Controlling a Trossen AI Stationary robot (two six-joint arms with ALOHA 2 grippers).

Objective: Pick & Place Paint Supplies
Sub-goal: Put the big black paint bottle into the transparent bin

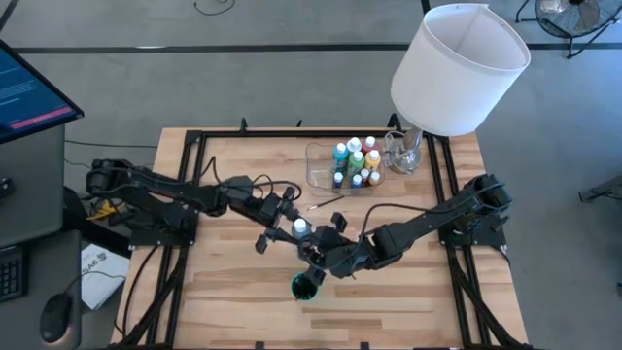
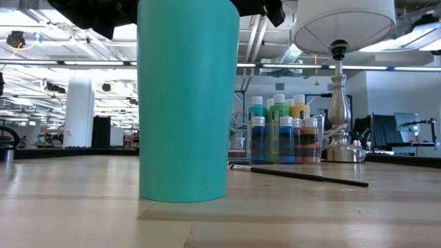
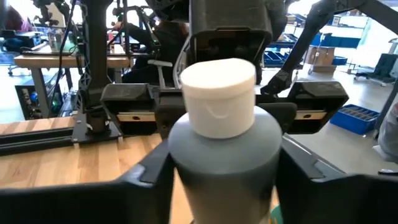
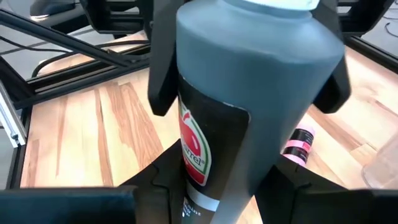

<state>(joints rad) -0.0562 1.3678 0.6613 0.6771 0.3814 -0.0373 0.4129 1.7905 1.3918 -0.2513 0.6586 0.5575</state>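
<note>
Above the planked wooden counter (image 1: 224, 301), the right pincer clamps one smooth grey cylindrical bottle (image 3: 224, 165) with a glossy white cap by its labelled body, left pincer (image 3: 214, 171) beside its shoulders, over a matte teal cup (image 2: 182, 103).

Table (image 1: 233, 301): pale wood planks, smooth satin finish, grain shown. Grey bottle (image 3: 227, 165) at frame centre: matt plastic, w/ smooth white plastic cap (image 3: 219, 96); glossy paper label (image 4: 194, 152) seen. Teal cup (image 2: 185, 96), left of centre: smooth matt plastic. Lamp base (image 2: 337, 127), right: polished metal. Shade (image 1: 459, 66), upper right: matt white, cloth-like.
</note>
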